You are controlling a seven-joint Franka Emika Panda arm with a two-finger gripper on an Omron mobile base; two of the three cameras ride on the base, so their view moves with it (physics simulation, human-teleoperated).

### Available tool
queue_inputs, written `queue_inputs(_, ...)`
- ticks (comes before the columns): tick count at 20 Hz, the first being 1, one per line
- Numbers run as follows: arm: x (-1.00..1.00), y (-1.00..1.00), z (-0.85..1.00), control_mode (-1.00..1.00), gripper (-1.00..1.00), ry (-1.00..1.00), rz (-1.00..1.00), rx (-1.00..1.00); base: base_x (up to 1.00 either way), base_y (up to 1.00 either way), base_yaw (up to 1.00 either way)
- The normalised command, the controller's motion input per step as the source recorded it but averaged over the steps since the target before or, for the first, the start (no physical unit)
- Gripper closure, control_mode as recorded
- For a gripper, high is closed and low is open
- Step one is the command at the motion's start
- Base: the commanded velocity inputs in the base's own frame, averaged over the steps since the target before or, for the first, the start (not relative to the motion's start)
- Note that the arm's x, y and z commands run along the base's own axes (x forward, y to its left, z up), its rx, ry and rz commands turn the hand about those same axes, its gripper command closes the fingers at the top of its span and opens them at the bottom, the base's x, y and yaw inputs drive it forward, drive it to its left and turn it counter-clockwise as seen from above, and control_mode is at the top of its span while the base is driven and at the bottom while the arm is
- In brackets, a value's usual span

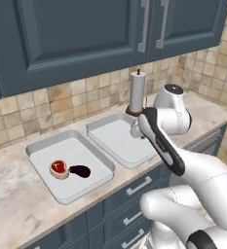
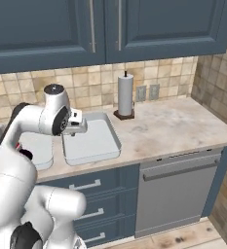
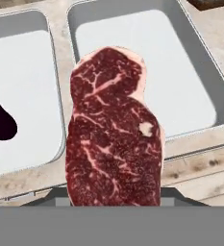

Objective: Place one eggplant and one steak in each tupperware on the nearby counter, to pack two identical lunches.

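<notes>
Gripper: the gripper (image 3: 114,204) is clamping the steak (image 3: 114,129), jaws closed onto its lower end; the tips themselves are hidden behind the meat.
Steak: it is hanging upright in front of the gripper, over the near rim of the right tub (image 3: 200,62), not yet inside it.
Handling: it is looking like a light, flat, limp slab, probably slick; an edge pinch is likely letting it sag or swing, so a grip further in from the fat rim would be steadier.
Left tub: the left tub (image 1: 42,163) is lying just beside the right one, to the gripper's left, and is holding another steak (image 1: 59,168) with the eggplant (image 1: 80,170) next to it.
Task state: one lunch is looking packed; the right tub is lacking both items.
Surface: the counter (image 2: 173,126) is running flat and marbled under both tubs.
Room: a paper towel roll (image 2: 125,95) is standing beyond the right tub against the tiled wall (image 2: 90,82); dark blue cabinets (image 2: 134,24) are hanging above.
</notes>
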Motion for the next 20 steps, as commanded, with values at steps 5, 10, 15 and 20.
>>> queue_inputs(5,1.00,0.02,-0.90,-1.00,1.00,0.25,0.00,-0.07,0.00,0.00,0.00)
queue_inputs(10,0.82,0.02,-0.43,-1.00,1.00,0.00,-0.06,-0.13,0.00,0.00,0.00)
queue_inputs(15,0.61,0.00,-0.84,-1.00,1.00,-0.01,0.00,-0.03,0.00,0.00,0.00)
queue_inputs(20,0.93,0.01,-0.70,-1.00,1.00,0.00,-0.04,0.00,0.00,0.00,0.00)
